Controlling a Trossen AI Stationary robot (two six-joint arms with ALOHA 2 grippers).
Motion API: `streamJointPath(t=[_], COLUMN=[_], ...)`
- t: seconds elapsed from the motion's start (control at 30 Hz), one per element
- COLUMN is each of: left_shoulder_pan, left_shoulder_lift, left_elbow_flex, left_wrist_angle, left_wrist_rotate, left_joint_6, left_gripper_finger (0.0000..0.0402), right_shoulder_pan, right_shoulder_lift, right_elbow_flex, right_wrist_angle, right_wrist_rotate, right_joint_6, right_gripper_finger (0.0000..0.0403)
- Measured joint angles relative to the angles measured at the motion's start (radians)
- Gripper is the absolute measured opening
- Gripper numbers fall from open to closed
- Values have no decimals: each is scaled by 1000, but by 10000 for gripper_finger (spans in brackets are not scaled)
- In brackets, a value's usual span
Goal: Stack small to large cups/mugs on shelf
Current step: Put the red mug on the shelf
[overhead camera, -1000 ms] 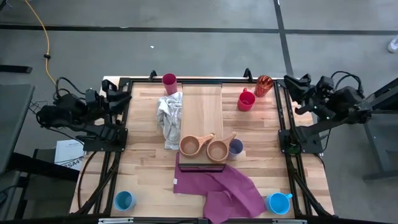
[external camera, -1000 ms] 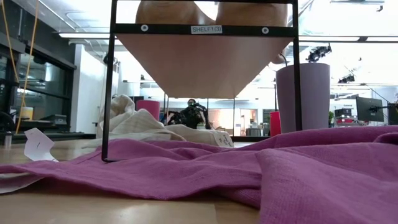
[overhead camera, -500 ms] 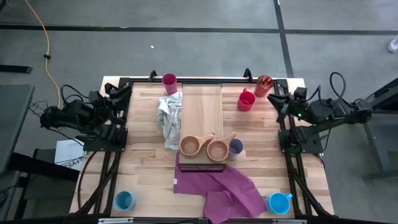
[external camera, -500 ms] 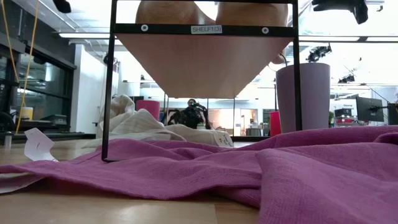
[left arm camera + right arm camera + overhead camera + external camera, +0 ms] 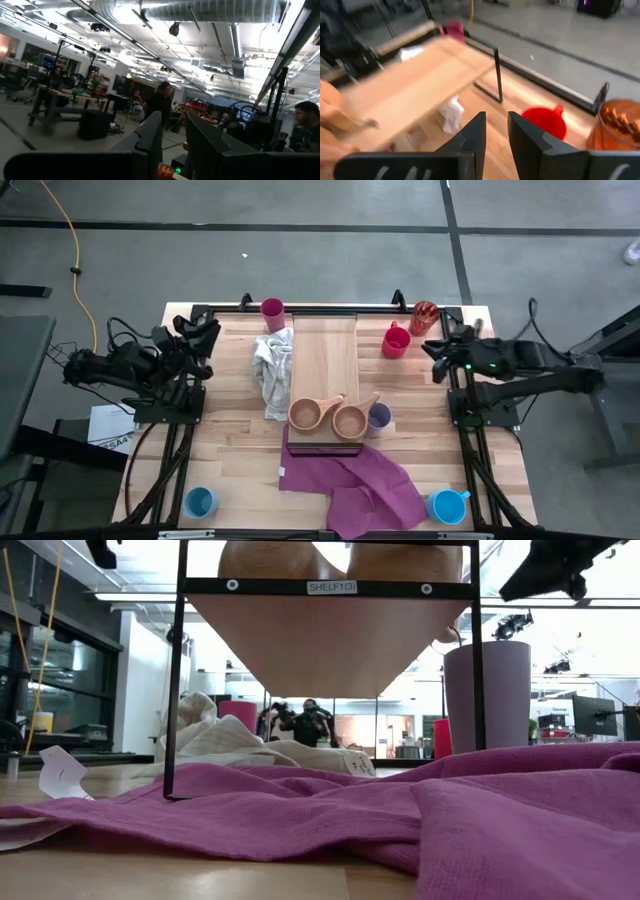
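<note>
The light-wood shelf (image 5: 325,355) lies along the table's middle, its dark frame (image 5: 324,447) at the near end. Two tan wooden cups (image 5: 305,415) (image 5: 350,421) stand on its near end, and a lavender tumbler (image 5: 379,417) stands beside them. A red mug (image 5: 396,340) and an orange-red tumbler (image 5: 424,317) stand at the far right, a magenta tumbler (image 5: 272,310) at the far left. Two blue mugs (image 5: 200,502) (image 5: 448,506) stand at the near corners. My left gripper (image 5: 207,340) hovers over the left edge. My right gripper (image 5: 431,348) hovers just right of the red mug (image 5: 545,122). Both are empty, with only a narrow gap between the fingers.
A white cloth (image 5: 270,372) lies bunched against the shelf's left side. A purple cloth (image 5: 360,485) lies spread under and in front of the shelf's near end. Bare table top lies on the left and right of the shelf. People show in the room behind, in the left wrist view.
My right arm has reached out from the table's right edge toward the red mug and the orange-red tumbler. My left gripper has gone a little toward the table's middle. No cup has moved.
</note>
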Motion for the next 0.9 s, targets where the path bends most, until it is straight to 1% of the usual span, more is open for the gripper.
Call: streamJointPath(t=[0.1, 0.2, 0.27, 0.4, 0.57, 0.63, 0.73, 0.9], left_shoulder_pan=[0, 0, 0, 0, 0, 0, 0, 0], left_shoulder_lift=[6, 6, 6, 5, 6, 6, 2, -15], left_elbow_flex=[0, 0, 0, 0, 0, 0, 0, 0], left_wrist_angle=[0, 0, -3, -49, -157, -173, -183, -221], left_wrist_rotate=[0, 11, 20, 34, 79, 98, 100, 120], left_joint_6=[0, -2, -3, -44, -135, -151, -153, -160], left_gripper_finger=[78, 78, 78, 78, 78, 78, 78, 78], right_shoulder_pan=[-104, -200, -246, -321, -369, -375, -389, -392], right_shoulder_lift=[98, 208, 281, 419, 551, 590, 644, 706], right_elbow_flex=[35, 107, 175, 310, 426, 456, 486, 497], right_wrist_angle=[-20, -25, -47, -148, -246, -262, -279, -314], right_wrist_rotate=[-120, -230, -266, -296, -392, -428, -484, -501], right_joint_6=[-17, -75, -103, -136, -150, -158, -159, -177], right_gripper_finger=[73, 73, 73, 73, 73, 73, 73, 73])
